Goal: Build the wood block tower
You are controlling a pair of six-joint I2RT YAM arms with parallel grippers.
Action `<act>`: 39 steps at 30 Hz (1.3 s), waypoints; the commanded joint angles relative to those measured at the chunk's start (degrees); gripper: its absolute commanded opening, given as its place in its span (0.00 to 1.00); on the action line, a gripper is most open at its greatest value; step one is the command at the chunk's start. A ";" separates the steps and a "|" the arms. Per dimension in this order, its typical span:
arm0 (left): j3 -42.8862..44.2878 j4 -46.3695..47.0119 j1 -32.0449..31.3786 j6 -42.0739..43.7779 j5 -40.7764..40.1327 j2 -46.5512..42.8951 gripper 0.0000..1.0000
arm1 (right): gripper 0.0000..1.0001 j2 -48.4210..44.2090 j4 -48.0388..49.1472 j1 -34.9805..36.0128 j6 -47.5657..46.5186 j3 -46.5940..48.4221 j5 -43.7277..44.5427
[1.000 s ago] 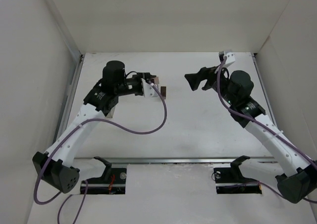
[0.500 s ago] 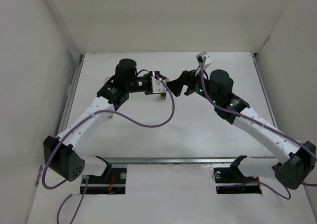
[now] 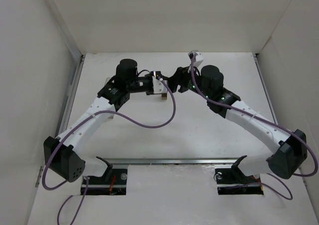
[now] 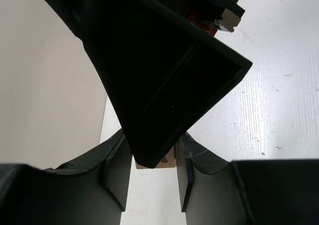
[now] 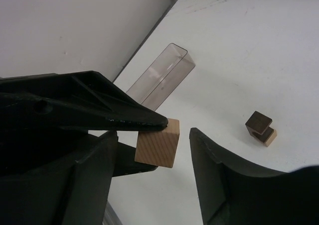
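I read the left gripper (image 4: 153,171) as clenched on one tan wood block (image 5: 157,142), held above the table (image 3: 199,135) at mid-field. The right gripper (image 3: 175,80) is released. Its jaws straddle that block, with a gap at the block's right face. In the right wrist view, the tower (image 5: 260,127), a dark cube on a tan one, stands well apart. The clear box (image 5: 160,74) lies near the side wall (image 5: 75,26).

Wood block (image 5: 158,143) pale, grained (matt); plastic box (image 5: 162,73) clear, glossy; table (image 5: 234,46) matt white.
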 commanded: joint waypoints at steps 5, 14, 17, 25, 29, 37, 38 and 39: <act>1.49 3.31 -0.77 -0.67 0.27 -1.61 0.00 | 0.52 1.10 2.38 0.72 0.37 3.68 -0.94; 0.96 5.07 -2.44 -0.14 -6.41 -1.08 0.00 | 0.47 2.68 -0.34 0.72 -0.16 6.05 -2.09; 0.96 5.07 -2.44 -0.14 -6.42 -1.08 0.00 | 0.47 2.68 -0.96 0.72 -0.16 6.06 -2.09; 0.43 5.60 -2.97 0.38 -8.79 -1.08 0.00 | 0.57 4.26 -4.38 0.72 -0.68 7.72 -1.47; -0.10 5.60 -2.97 0.38 -8.79 -1.08 0.00 | 0.46 4.26 -4.39 0.72 -0.68 7.73 -1.47; -0.70 6.74 -2.97 -0.22 -9.32 -1.08 0.01 | 0.00 4.79 -4.39 0.72 -0.68 7.73 -1.47; -1.23 7.52 -2.97 -0.75 -9.84 -1.08 0.03 | 0.00 4.79 -4.39 0.72 -0.68 7.73 -1.47; -1.24 7.53 -2.97 -0.76 -9.85 -1.08 0.09 | 0.00 4.79 -4.39 0.72 -0.68 7.73 -0.95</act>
